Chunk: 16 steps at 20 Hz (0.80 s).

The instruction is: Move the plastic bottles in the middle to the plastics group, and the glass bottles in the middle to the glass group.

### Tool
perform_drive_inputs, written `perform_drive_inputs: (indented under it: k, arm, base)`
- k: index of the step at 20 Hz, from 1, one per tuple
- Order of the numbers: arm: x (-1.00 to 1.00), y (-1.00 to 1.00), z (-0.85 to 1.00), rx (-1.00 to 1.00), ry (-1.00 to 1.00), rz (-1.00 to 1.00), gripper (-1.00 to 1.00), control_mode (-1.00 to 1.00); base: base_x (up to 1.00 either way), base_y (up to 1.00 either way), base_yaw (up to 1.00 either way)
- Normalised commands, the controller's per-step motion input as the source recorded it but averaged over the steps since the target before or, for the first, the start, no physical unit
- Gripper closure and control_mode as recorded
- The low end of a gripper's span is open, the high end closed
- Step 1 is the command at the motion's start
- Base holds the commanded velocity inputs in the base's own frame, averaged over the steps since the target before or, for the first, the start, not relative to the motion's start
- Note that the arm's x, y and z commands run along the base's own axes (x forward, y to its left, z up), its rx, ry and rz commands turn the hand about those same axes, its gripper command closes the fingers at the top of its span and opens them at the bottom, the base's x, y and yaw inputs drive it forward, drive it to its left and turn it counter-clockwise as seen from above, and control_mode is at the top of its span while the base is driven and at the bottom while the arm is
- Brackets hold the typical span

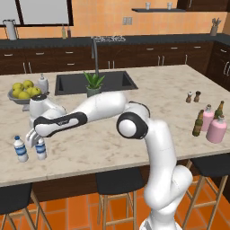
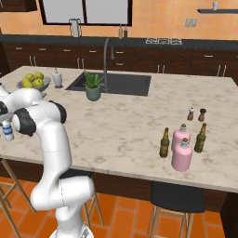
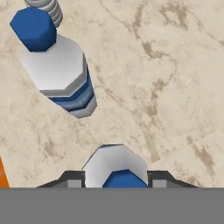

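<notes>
The jaws (image 1: 37, 143) are seen narrowed around a small water bottle (image 1: 41, 148), its cap and shoulders sitting between the two fingertips (image 3: 70, 178) in the hand view; the bottle appears to be gripped, standing on or just above the surface (image 1: 103, 143). Just beside it stands the matching water bottle (image 1: 20, 149) of the plastics group, near the front left edge of the surface. A tip-over is judged the main risk: if the jaws are opened while the carried bottle is tilted or not fully set down, it could topple into its neighbour, and both could roll off the nearby edge. A sideways withdrawal could likewise knock either bottle. Well apart, at the right end, two pink bottles (image 2: 181, 155) and two beer bottles (image 2: 164, 143) are gathered near the shakers (image 2: 196, 114).
</notes>
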Motion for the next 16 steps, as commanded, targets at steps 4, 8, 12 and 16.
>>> perform_drive_inputs:
  k: [4,8,12,16]
  arm:
    - [0.0,0.0,-0.15,0.0,0.0,0.0,1.0,-1.0]
    - [0.12,0.09,0.01,0.0,0.0,0.01,1.0,-1.0]
    - [0.11,0.06,0.0,0.0,0.0,0.0,1.0,-1.0]
    - [0.01,0.0,0.0,0.0,0.0,0.0,-1.0,-1.0]
  base:
    - [0.0,0.0,0.0]
    - [0.0,0.0,0.0]
    - [0.0,0.0,0.0]
    - [0.0,0.0,0.0]
